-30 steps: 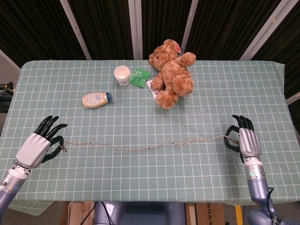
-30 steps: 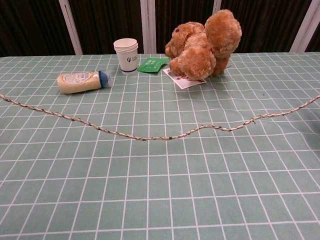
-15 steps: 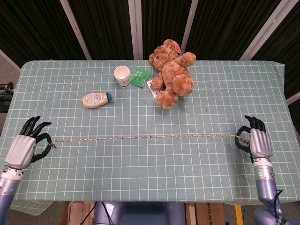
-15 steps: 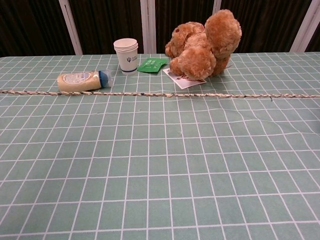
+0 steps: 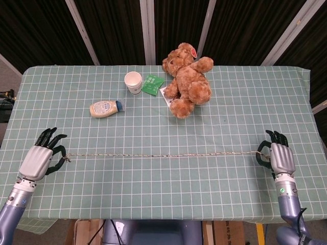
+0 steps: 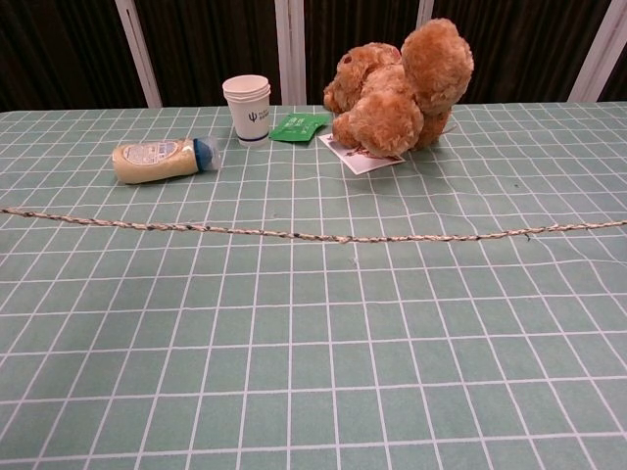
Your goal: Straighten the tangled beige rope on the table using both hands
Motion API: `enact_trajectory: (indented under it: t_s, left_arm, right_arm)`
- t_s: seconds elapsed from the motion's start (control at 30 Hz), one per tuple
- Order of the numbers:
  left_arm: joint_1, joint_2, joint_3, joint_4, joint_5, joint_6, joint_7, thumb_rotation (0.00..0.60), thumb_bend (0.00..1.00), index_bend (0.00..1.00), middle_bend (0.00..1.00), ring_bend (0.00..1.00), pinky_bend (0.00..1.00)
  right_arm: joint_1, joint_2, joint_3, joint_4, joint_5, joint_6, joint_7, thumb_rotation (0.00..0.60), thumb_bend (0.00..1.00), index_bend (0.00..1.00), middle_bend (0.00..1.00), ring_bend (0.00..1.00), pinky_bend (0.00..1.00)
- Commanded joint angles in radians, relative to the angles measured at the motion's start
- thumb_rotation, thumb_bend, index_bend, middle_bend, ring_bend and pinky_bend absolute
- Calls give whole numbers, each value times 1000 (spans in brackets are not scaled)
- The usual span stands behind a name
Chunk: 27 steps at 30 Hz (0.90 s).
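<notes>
The beige rope [image 5: 163, 154] runs in a nearly straight line across the front half of the green checked table [image 5: 230, 199]. In the head view my left hand [image 5: 41, 157] pinches the rope's left end near the table's left edge, with its other fingers spread. At the right edge my right hand [image 5: 278, 155] holds the other end in curled fingers. The chest view shows the rope [image 6: 313, 235] low over the cloth with a faint sag in the middle. Neither hand shows in that view.
Behind the rope a brown teddy bear [image 5: 186, 81] lies on a white card. A white paper cup [image 5: 134, 81], a green packet [image 5: 152, 84] and a squeeze bottle [image 5: 104, 108] on its side stand to its left.
The wavy rope was pulled taut and raised, and has since dropped lower towards the cloth. My left hand has come slightly inward; the right hand has also moved in the last half second.
</notes>
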Motion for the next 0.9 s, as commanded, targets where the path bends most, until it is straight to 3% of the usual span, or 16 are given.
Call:
enact_trajectory:
  t_s: [0.03, 0.53, 0.6, 0.67, 0.73, 0.8, 0.9]
  left_arm:
    - [-16, -22, -3, 16, 7, -31, 38, 600, 546, 601, 194, 0, 0]
    - [-32, -69, -14, 48, -39, -133, 179, 600, 519, 550, 140, 0, 0]
    - [-30, -62, -15, 37, -51, -146, 190, 600, 465, 489, 100, 0, 0]
    - [-28, -52, -17, 22, -64, -158, 204, 600, 388, 408, 54, 0, 0]
    - [-26, -42, -21, 7, -76, -164, 217, 600, 341, 354, 29, 0, 0]
    - [-22, -34, -25, -5, -86, -164, 226, 600, 305, 311, 13, 0, 0]
    - [-16, -19, -31, -19, -98, -163, 238, 600, 255, 258, 0, 0, 0]
  right_arm:
    - [4, -4, -5, 7, 1, -10, -11, 600, 450, 610, 148, 0, 0]
    - [22, -34, -26, 54, 18, -57, -93, 600, 450, 589, 146, 0, 0]
    - [22, -31, -28, 48, 20, -63, -100, 600, 450, 501, 115, 0, 0]
    - [23, -25, -30, 41, 25, -71, -106, 600, 450, 341, 54, 0, 0]
    - [23, -19, -32, 32, 31, -78, -113, 600, 450, 113, 6, 0, 0]
    - [24, -13, -34, 22, 40, -87, -123, 600, 449, 10, 0, 0, 0]
    - [25, -2, -34, 6, 57, -95, -142, 600, 400, 0, 0, 0, 0]
